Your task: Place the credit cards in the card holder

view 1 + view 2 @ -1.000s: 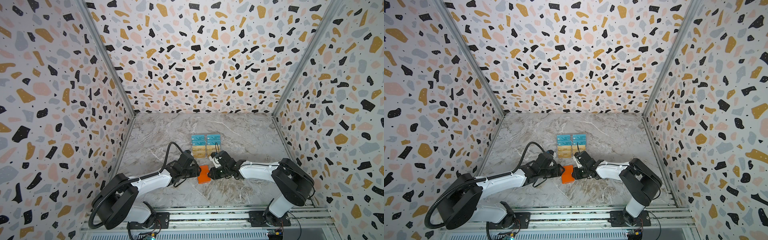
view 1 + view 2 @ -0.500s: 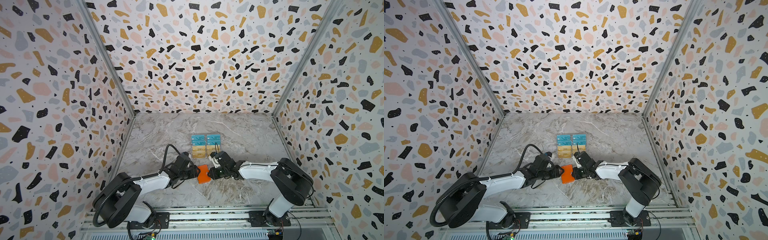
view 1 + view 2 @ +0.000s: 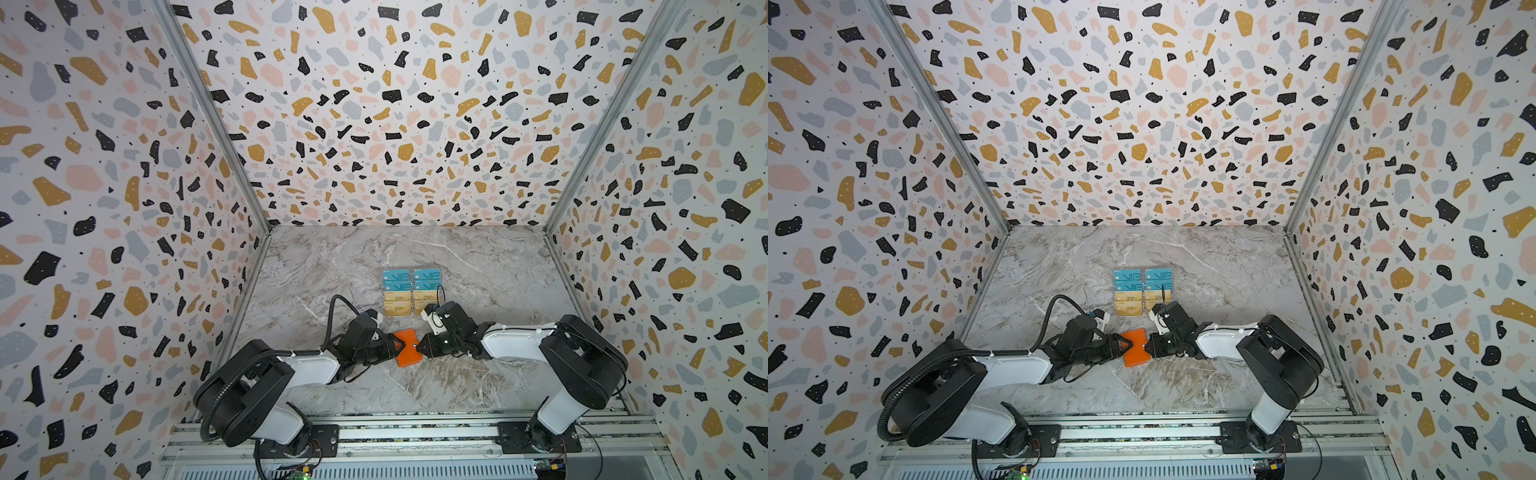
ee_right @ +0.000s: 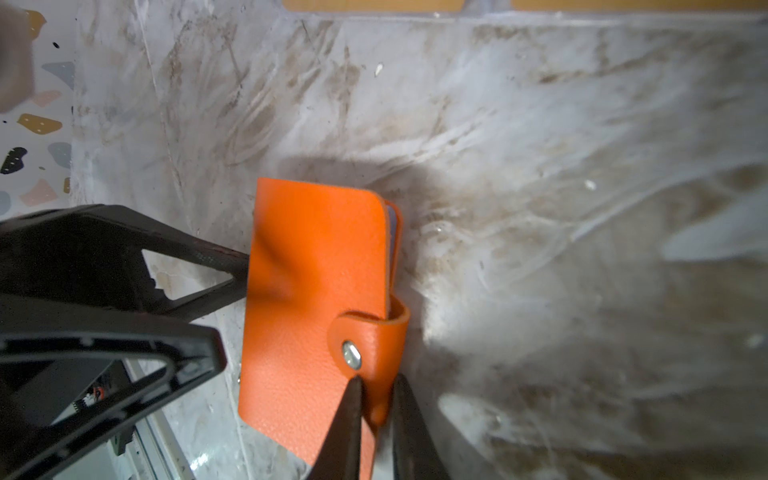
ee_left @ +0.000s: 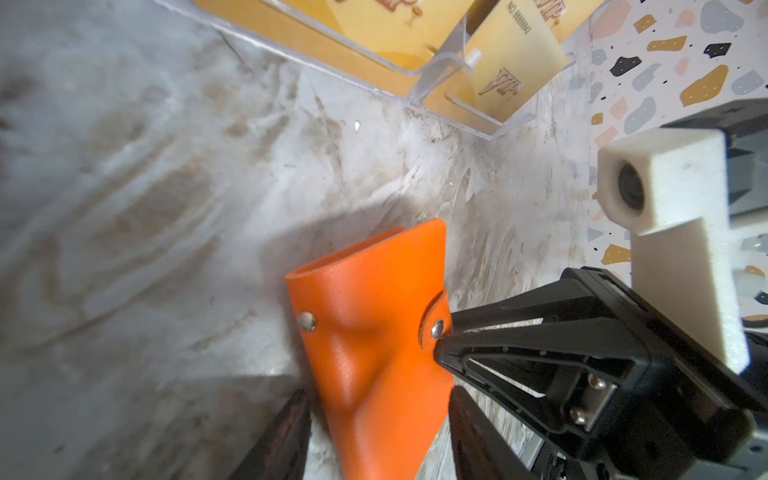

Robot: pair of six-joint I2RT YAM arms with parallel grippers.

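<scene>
Orange card holder (image 3: 406, 348), lower centre in a top view, long axis near vertical. Your left gripper (image 5: 379, 394) is open around its left edge; your right gripper (image 4: 378, 380), pinching the snap tab (image 4: 370, 340), sits right.

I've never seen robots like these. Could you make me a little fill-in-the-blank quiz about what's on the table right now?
The card holder is coloured ___. Its snap tab is pinched by the gripper of the robot's ___ arm. In the clear stand, the gold cards sit nearer the robot than the ___ ones.
Missing words: orange; right; teal.
</scene>
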